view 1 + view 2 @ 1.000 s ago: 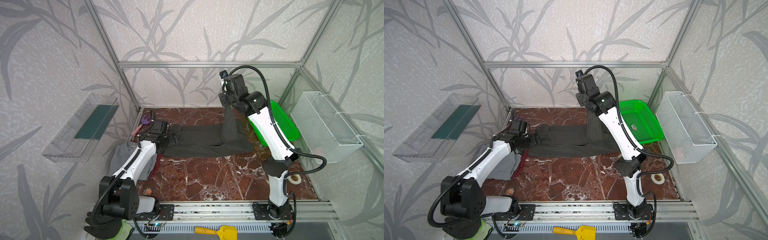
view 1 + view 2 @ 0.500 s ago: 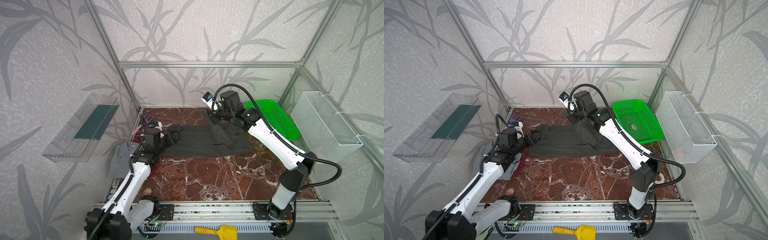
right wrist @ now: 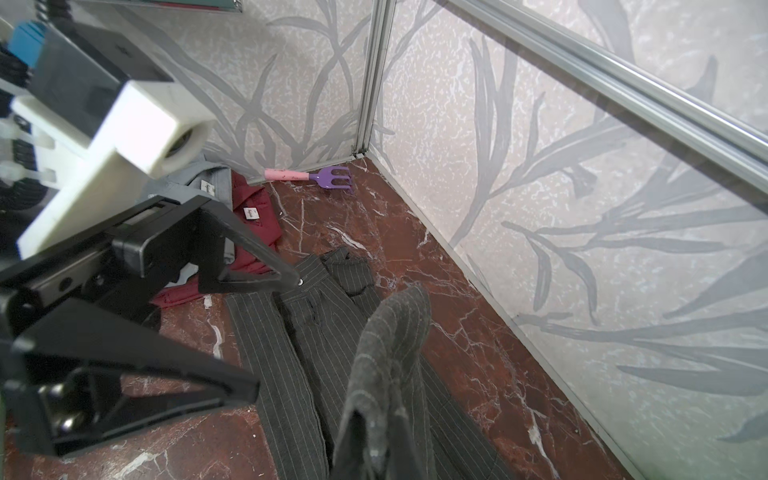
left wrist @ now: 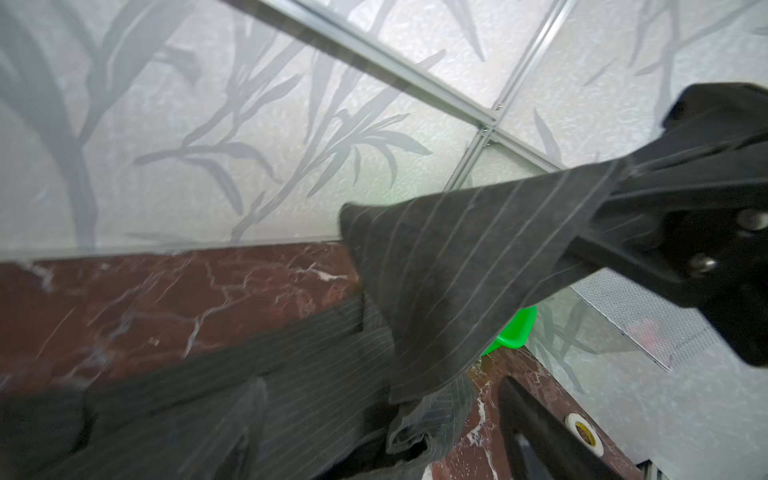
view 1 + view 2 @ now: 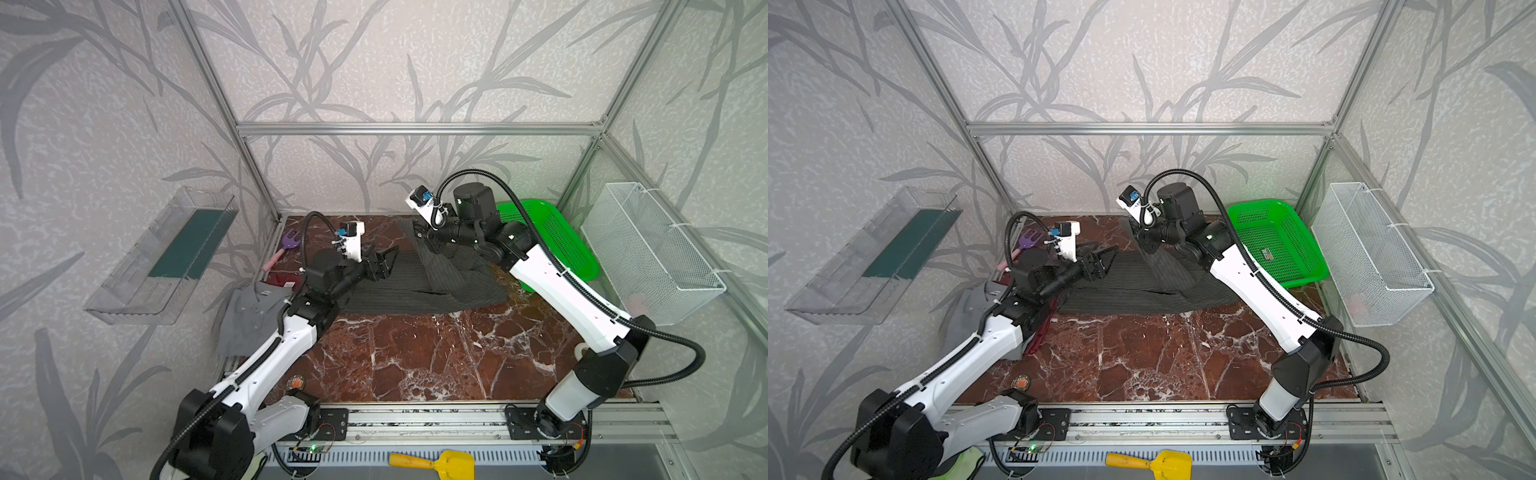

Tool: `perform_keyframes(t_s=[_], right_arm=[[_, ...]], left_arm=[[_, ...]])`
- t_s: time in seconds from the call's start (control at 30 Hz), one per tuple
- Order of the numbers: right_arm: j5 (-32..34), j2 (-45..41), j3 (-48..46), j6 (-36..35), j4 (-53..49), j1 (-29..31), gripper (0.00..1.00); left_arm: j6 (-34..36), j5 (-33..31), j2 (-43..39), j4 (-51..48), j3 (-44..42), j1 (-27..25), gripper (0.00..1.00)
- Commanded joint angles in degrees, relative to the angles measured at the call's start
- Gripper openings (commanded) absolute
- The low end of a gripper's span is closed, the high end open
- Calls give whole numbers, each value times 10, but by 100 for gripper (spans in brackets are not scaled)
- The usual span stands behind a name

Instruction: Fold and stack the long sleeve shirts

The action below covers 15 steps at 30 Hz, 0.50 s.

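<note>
The soft, limp pinstriped shirt [image 5: 399, 291] is lying across the desk's [image 5: 415, 357] back. The right jaws are pinching a raised fold and the left jaws are hovering open. Edges are probably offering the surest hold.

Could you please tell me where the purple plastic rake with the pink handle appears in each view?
In both top views: purple plastic rake with a pink handle, at the far left corner of the red marble tabletop.
Left wrist: not in it.
Right wrist: by the wall corner, near the dark red shirt.
Shared landmark: the dark charcoal pinstriped shirt, in all four.
</note>
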Motion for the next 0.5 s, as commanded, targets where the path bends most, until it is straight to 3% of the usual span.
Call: perform_keyframes(t_s=[0.0,0.1,0.47], right_arm=[[-12,-35,-33,-23,36,0,0],[-15,-56,-76,-44,68,0,0],[-60,-88,-136,-65,102,-10,0]], left_arm=[[78,20,33,46,38,-13,87],[104,-9,54,78,46,-11,87],[105,74,118,85,75,-8,67]])
